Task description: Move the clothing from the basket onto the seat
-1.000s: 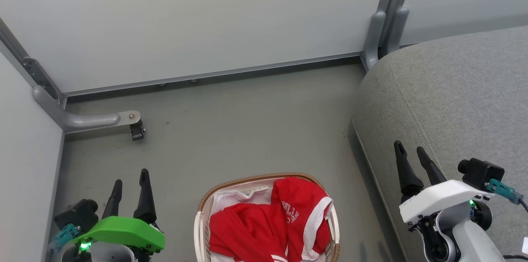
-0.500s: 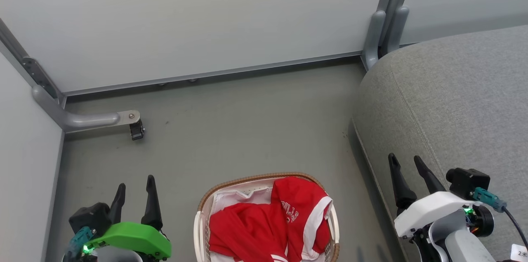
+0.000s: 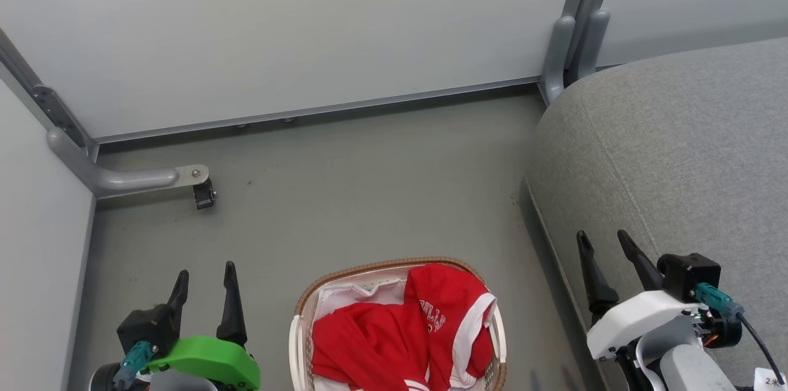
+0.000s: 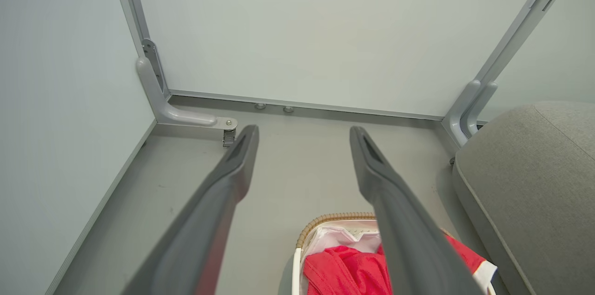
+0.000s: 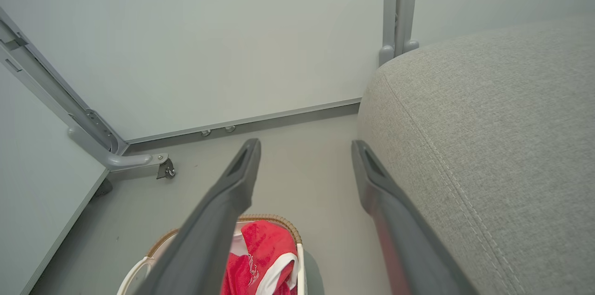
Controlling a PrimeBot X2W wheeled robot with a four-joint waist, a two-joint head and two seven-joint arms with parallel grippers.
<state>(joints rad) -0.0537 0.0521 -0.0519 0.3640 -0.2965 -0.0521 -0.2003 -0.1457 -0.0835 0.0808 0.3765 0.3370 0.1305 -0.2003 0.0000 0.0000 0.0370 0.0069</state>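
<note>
Red clothing (image 3: pixel 403 332) with white hems and white lettering lies bunched in the basket (image 3: pixel 320 292), a cream tub with a brown woven rim and white liner, at the bottom centre of the head view. The grey seat (image 3: pixel 677 145) fills the right side. My left gripper (image 3: pixel 205 275) is open to the basket's left, above the floor. On the basket's right my right gripper (image 3: pixel 604 243) is open over the seat's edge. The left wrist view shows the clothing (image 4: pixel 344 272) and the basket (image 4: pixel 334 217) under my open left gripper (image 4: pixel 303 133). The right wrist view shows the clothing (image 5: pixel 260 262) below my open right gripper (image 5: pixel 305 146), beside the seat (image 5: pixel 488 127).
Pale partition panels (image 3: pixel 295 28) wall in the back and left. A grey metal foot with a small castor (image 3: pixel 204 193) juts onto the floor at the left. A grey post (image 3: pixel 572 52) stands at the seat's far corner. Bare grey floor (image 3: pixel 369 194) lies beyond the basket.
Both grippers have stayed almost where they were. Basket and clothing have not moved.
</note>
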